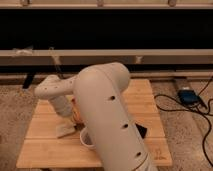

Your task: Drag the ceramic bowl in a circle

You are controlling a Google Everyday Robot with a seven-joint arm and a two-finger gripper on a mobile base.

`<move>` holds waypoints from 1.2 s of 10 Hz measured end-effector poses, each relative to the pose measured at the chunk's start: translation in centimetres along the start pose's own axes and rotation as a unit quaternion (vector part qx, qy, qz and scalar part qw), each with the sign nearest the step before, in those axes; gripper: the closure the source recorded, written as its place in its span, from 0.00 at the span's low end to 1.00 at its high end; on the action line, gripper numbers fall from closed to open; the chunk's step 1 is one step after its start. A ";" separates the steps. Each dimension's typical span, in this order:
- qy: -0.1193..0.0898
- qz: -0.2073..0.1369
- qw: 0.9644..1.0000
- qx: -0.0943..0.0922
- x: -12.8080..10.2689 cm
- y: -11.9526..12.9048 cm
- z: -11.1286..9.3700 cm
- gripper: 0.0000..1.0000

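An orange object [76,114] shows only as a small glossy orange patch on the wooden table [45,150], just left of my big white arm [107,110]. The rest of the object is hidden behind the arm. My gripper [69,118] is at the end of the forearm that reaches down from the left, right at the object's left edge. The arm covers much of it. The small white ceramic bowl stands just in front of the orange object. A flat beige block [64,131] lies next to the gripper's lower left.
A black flat object [142,131] lies on the table right of the arm. A blue device [187,95] with black cables lies on the floor at right. A dark wall with a rail runs behind the table.
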 end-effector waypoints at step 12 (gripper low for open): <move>-0.018 -0.086 0.995 0.041 -16.1 -3.2 -6.0 0.82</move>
